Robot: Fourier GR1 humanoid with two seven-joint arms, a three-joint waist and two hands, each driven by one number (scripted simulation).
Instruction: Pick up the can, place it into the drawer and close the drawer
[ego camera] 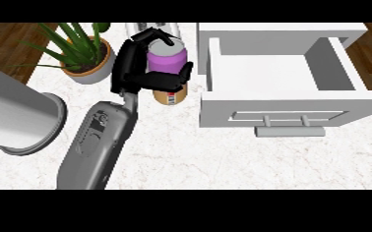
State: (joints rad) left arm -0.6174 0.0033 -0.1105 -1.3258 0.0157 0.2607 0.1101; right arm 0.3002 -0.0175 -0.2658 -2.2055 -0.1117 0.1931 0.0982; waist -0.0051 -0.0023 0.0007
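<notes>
White marble counter (218, 157): left robot hand (145, 66) clamped around can (168, 64) beside open drawer (280, 73).

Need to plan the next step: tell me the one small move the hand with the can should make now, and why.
Probably carry the can rightward over the open drawer. The left hand is already curled round it, and the drawer stands open just to its right, nothing inside.

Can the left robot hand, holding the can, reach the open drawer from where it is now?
Probably yes. The left robot hand is curled round the can just left of the open drawer, and nothing stands between them; only the drawer's side wall must be cleared.
</notes>
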